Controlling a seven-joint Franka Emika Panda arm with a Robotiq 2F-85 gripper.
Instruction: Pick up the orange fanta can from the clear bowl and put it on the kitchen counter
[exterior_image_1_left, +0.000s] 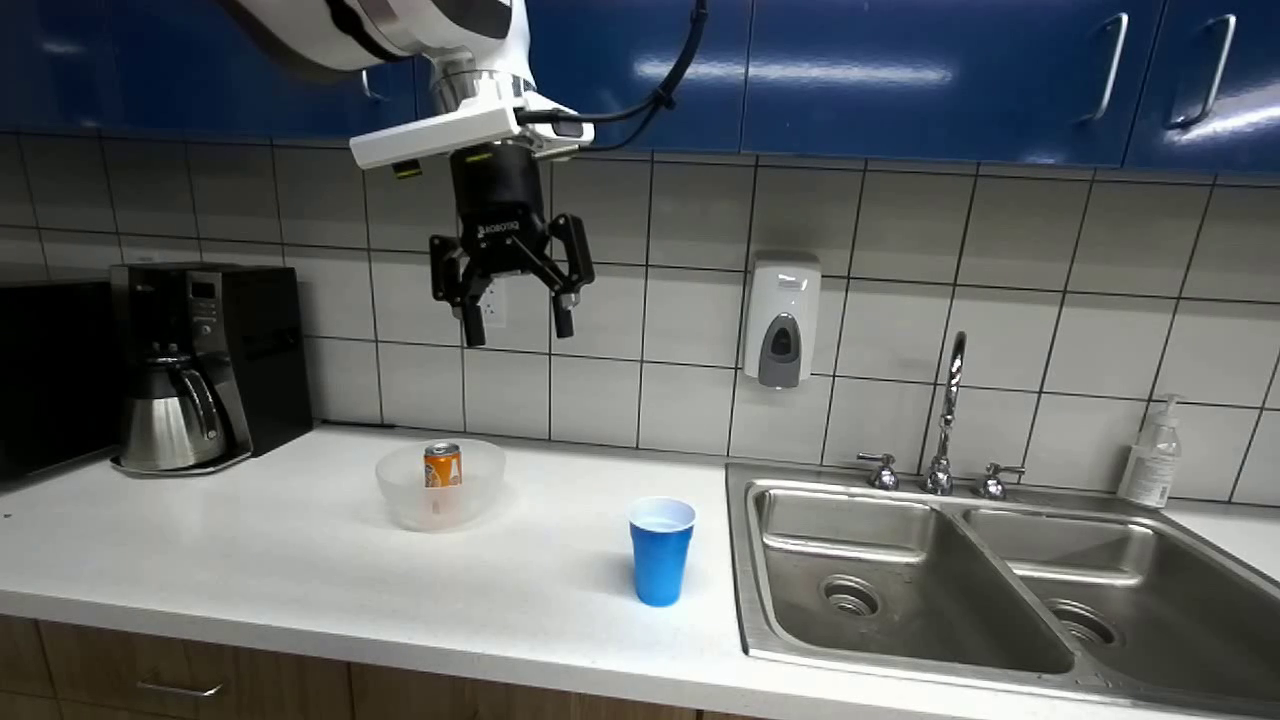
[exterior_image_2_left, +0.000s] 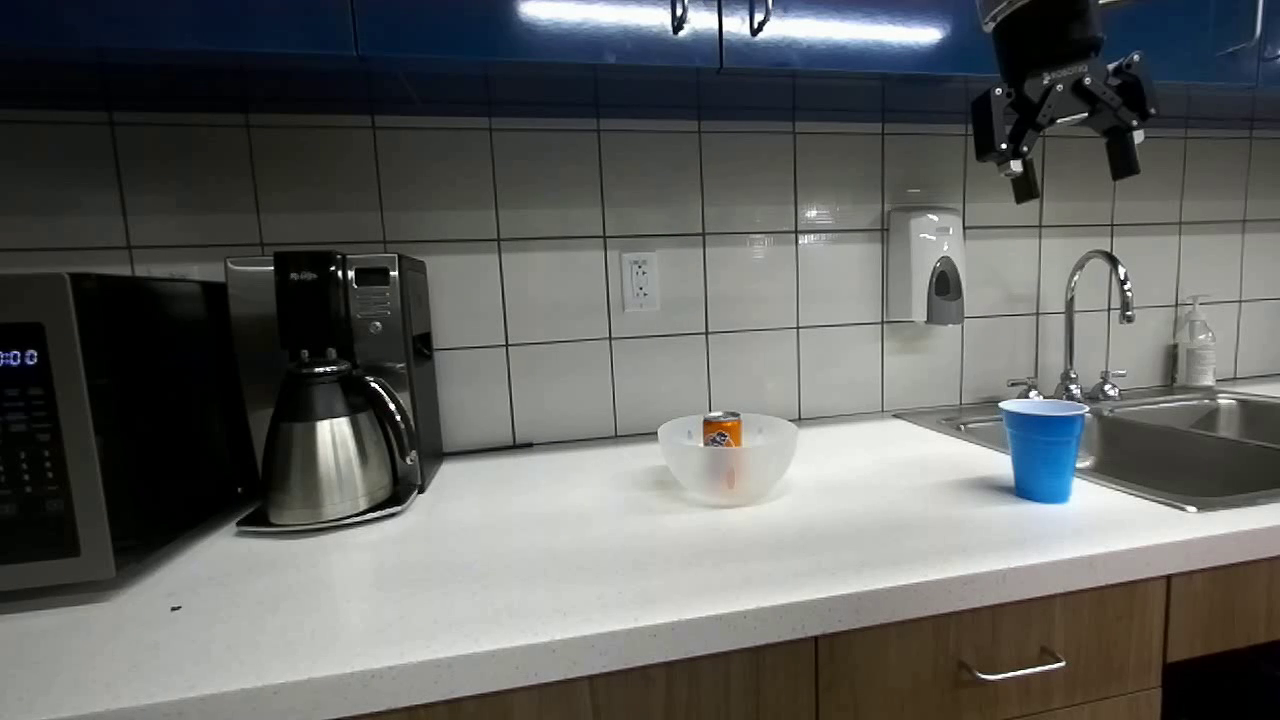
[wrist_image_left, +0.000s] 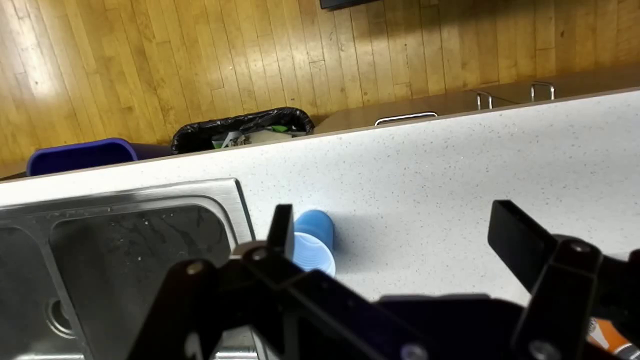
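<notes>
The orange fanta can (exterior_image_1_left: 442, 465) (exterior_image_2_left: 722, 430) stands upright inside the clear bowl (exterior_image_1_left: 398, 492) (exterior_image_2_left: 688, 468), its silvery top above or near the rim. The bowl sits on the white-grey kitchen counter (exterior_image_1_left: 560, 570) (exterior_image_2_left: 560, 580) (wrist_image_left: 425, 170) near the tiled wall. My gripper (exterior_image_1_left: 519, 330) (exterior_image_2_left: 1074, 177) (wrist_image_left: 395, 227) is open and empty, high above the counter, with its fingers pointing down. In the wrist view a bit of the can (wrist_image_left: 607, 336) shows at the lower right, behind a finger linkage; the bowl is mostly hidden there.
A blue cup (exterior_image_1_left: 661, 555) (exterior_image_2_left: 1045, 455) (wrist_image_left: 320, 227) stands between bowl and steel sink (exterior_image_1_left: 742, 570). A coffee maker (exterior_image_1_left: 255, 350) and a microwave (exterior_image_2_left: 150, 400) stand at the far end. A soap dispenser (exterior_image_1_left: 783, 320) hangs on the wall; blue cabinets (exterior_image_1_left: 900, 80) overhang the back.
</notes>
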